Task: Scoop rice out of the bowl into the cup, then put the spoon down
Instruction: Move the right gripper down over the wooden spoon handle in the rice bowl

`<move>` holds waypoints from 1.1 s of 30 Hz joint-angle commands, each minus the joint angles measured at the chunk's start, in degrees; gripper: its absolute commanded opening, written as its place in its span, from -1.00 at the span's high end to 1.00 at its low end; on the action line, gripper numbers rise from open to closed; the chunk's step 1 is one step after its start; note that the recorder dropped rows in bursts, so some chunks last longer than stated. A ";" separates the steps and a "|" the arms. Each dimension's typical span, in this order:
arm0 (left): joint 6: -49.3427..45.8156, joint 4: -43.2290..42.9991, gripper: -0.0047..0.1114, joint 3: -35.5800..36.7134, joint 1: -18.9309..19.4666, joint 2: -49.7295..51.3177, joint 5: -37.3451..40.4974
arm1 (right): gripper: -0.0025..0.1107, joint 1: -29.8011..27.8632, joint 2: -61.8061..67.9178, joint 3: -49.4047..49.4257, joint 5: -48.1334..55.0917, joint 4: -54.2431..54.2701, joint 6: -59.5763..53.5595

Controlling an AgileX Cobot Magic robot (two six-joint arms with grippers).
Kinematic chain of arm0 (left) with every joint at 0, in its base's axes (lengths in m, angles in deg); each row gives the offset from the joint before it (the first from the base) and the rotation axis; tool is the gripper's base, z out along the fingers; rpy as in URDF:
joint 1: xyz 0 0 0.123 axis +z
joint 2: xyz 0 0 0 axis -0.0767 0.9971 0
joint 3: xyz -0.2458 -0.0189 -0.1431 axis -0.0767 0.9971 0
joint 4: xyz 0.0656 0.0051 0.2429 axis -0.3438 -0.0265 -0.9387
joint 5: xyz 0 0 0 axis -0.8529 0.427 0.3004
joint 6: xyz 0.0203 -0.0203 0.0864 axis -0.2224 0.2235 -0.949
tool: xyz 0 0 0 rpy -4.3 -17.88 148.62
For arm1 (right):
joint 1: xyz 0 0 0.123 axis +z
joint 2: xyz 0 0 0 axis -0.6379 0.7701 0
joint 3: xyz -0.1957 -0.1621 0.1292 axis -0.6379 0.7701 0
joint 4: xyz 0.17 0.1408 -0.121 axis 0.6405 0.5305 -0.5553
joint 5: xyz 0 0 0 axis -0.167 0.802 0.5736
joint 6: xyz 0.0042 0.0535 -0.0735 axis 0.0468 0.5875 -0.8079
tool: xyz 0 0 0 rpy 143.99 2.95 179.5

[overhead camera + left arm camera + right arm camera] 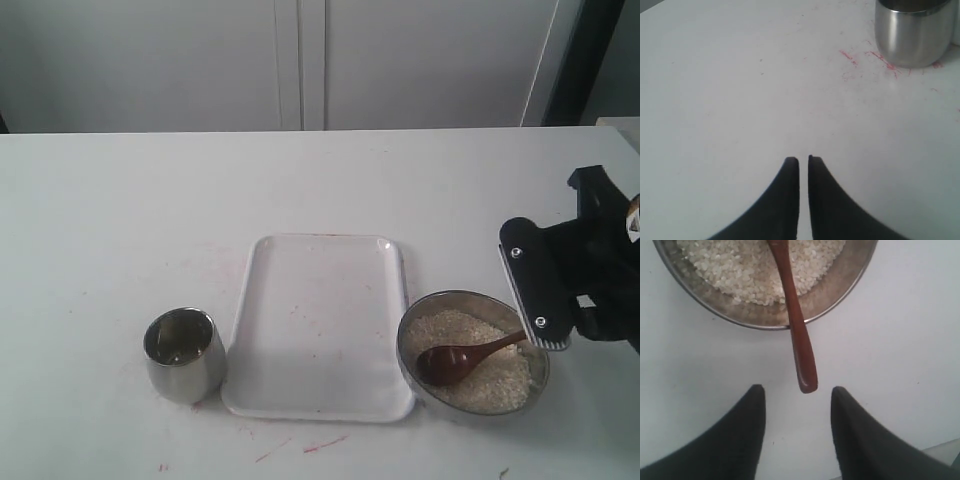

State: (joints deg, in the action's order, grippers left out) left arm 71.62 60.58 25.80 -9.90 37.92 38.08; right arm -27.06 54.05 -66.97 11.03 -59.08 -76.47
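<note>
The steel bowl [420,345] holds off-white rice [480,385] at the front right of the table. A dark wooden spoon [462,358] lies in the rice, its handle reaching over the bowl's right rim. My right gripper [553,330] is open just right of the bowl. In the right wrist view the handle's end [807,380] sits just ahead of the gap between the fingers of the right gripper [797,389], untouched, with the bowl [840,287] and rice [735,265] beyond. The steel cup [183,352] stands at the front left. My left gripper [803,160] is shut on nothing, short of the cup [914,35].
A flat white rectangular tray [318,325] lies between the cup and the bowl. Red marks stain the white table near the cup [880,59] and in front of the tray. The table's back edge meets a pale wall.
</note>
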 commanded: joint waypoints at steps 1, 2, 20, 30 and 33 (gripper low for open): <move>0.33 0.32 0.67 0.52 -0.42 0.00 2.79 | 0.14 0.04 2.71 0.22 -1.35 -0.60 -1.02; 0.33 0.32 0.67 0.52 -0.42 0.00 2.79 | 0.09 0.04 3.33 0.22 -1.76 -0.60 -1.02; 0.33 0.32 0.67 0.52 -0.42 0.00 2.79 | -0.01 -0.08 11.29 0.22 -4.71 -5.26 -0.52; 0.33 0.32 0.67 0.52 -0.42 0.00 2.79 | -0.01 -0.08 16.29 0.22 -8.21 -6.68 2.04; 0.33 0.32 0.67 0.52 -0.42 0.00 2.79 | -0.01 -0.08 17.00 0.22 -8.11 -7.66 2.88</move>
State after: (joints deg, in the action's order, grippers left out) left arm 71.62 60.58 25.80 -9.90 37.92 38.08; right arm -27.06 70.61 -66.97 3.24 -65.81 -74.49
